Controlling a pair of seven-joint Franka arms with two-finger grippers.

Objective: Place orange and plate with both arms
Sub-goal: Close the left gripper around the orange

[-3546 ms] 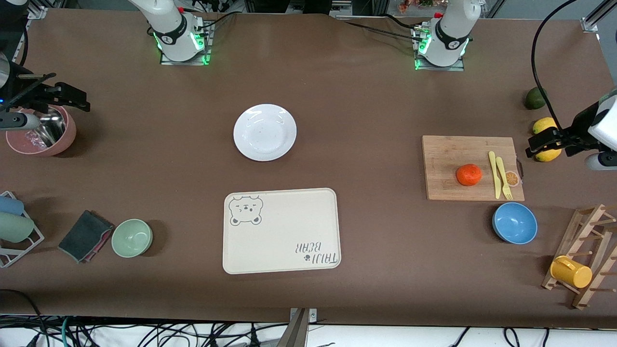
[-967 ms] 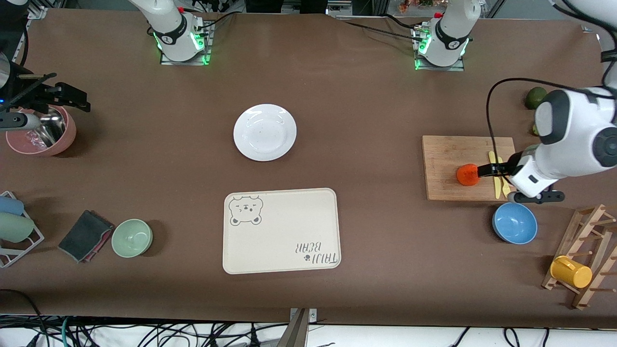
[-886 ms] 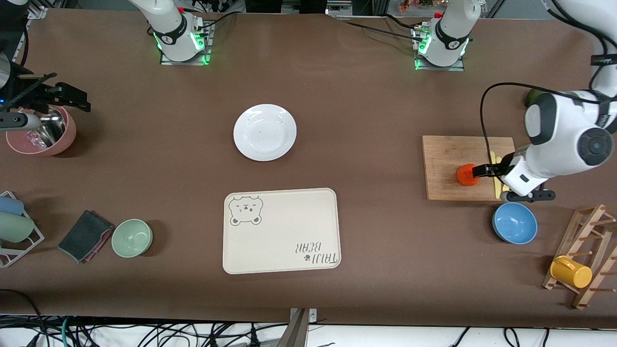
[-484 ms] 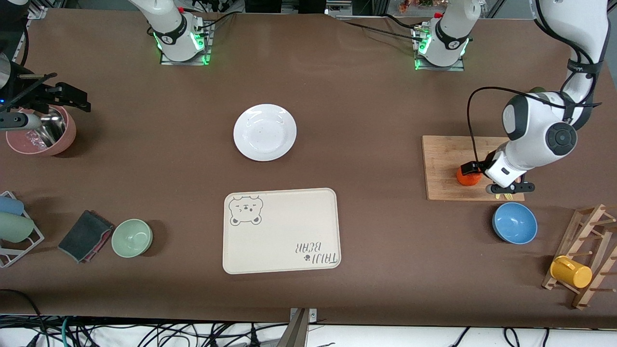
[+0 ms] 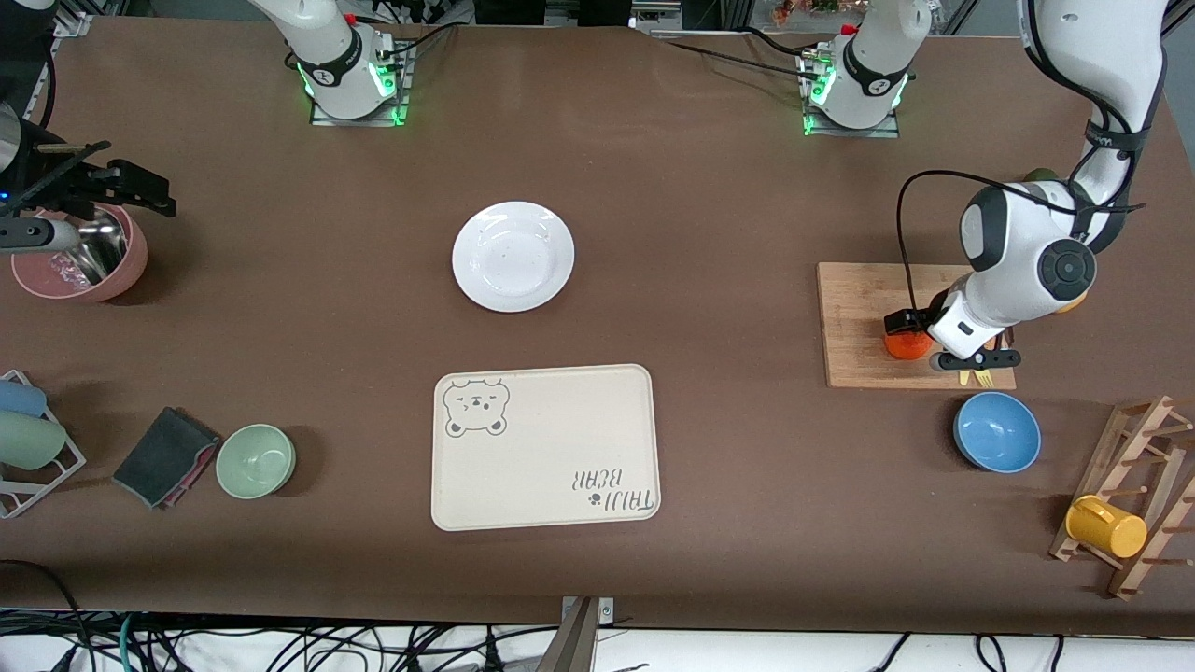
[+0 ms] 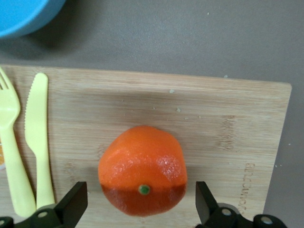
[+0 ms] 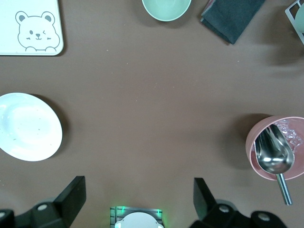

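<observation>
Left hand at the orange on the cutting board

The left hand [image 6: 141,209], fingers wide apart, straddles the orange [image 6: 142,168] on the cutting board [image 5: 864,308], gripping nothing. The right hand [image 7: 137,202] waits open over the pink bowl [image 5: 79,254], holding nothing; the plate [image 5: 513,256] lies well apart from the board, toward the right arm's end.

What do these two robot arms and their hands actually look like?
Both arms are glossy white jointed tubes with black bands, on bases glowing green. The left arm carries a looping black cable and a round black joint cap. The left hand and right hand are black, each with two blocky fingers.

Brown table [image 5: 728,215]: plate [image 5: 513,255], tray [image 5: 544,448], cutting board [image 5: 864,322], bowls.
</observation>
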